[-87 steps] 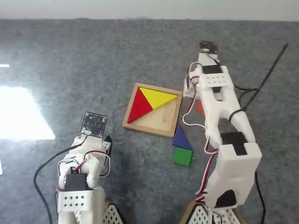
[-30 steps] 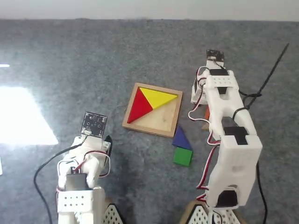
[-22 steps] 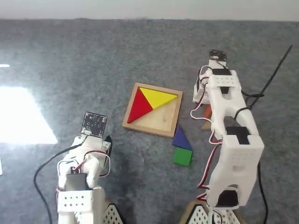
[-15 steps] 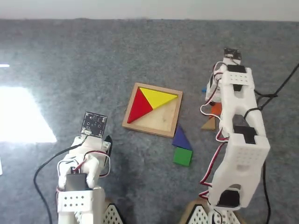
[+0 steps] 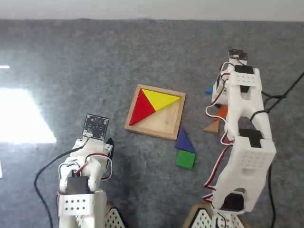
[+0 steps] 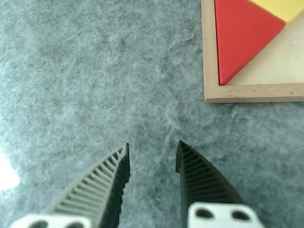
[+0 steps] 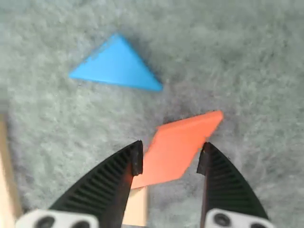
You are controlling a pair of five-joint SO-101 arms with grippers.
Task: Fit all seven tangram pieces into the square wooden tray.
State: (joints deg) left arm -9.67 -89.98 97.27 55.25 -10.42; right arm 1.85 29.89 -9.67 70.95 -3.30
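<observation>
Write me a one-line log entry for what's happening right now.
tray: red triangle, yellow triangle in | right gripper: open, fingers astride orange piece | left gripper: open above bare mat

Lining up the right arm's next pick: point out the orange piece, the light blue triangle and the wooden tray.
orange piece [image 7: 178, 147], right wrist view, middle of its top face.
light blue triangle [image 7: 118, 69], right wrist view, middle of its top face.
wooden tray [image 5: 164, 121], high view, bare part of its floor.
</observation>
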